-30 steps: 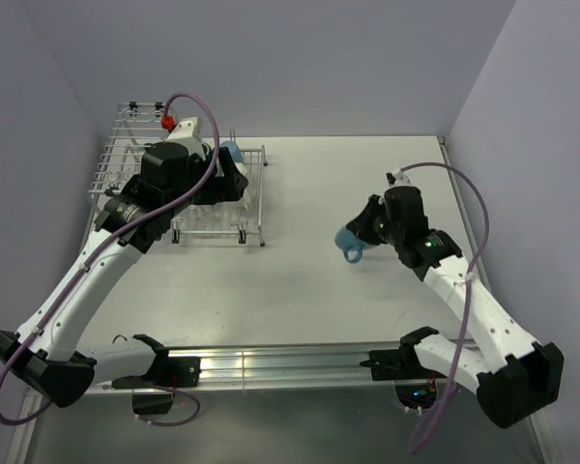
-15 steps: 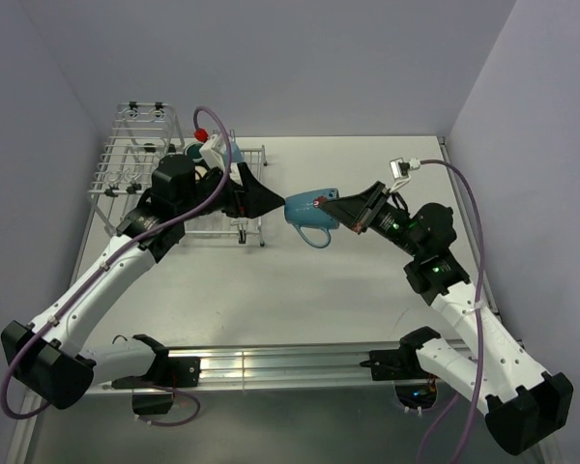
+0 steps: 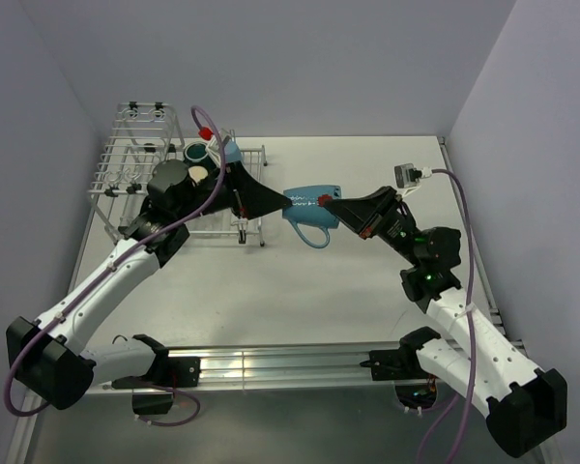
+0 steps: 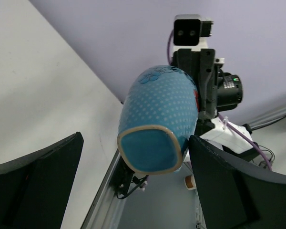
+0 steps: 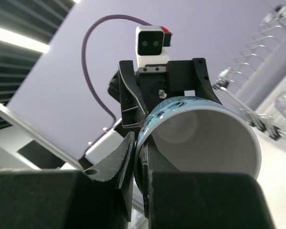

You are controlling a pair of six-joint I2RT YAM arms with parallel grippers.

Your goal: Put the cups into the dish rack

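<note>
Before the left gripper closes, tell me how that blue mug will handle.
The blue mug looks like glazed ceramic: probably rigid, fairly heavy, and breakable if dropped. Its glossy, rounded body may slip or twist between the fingers of the open left gripper. The right gripper pinches only the rim wall, so the mug could pivot under its own weight.

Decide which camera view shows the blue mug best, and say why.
Top external: the blue mug appears whole, sideways in the air, handle hanging down. Left wrist shows only its base and dotted side; right wrist only its white inside and the rim pinched by the right end effector.
</note>
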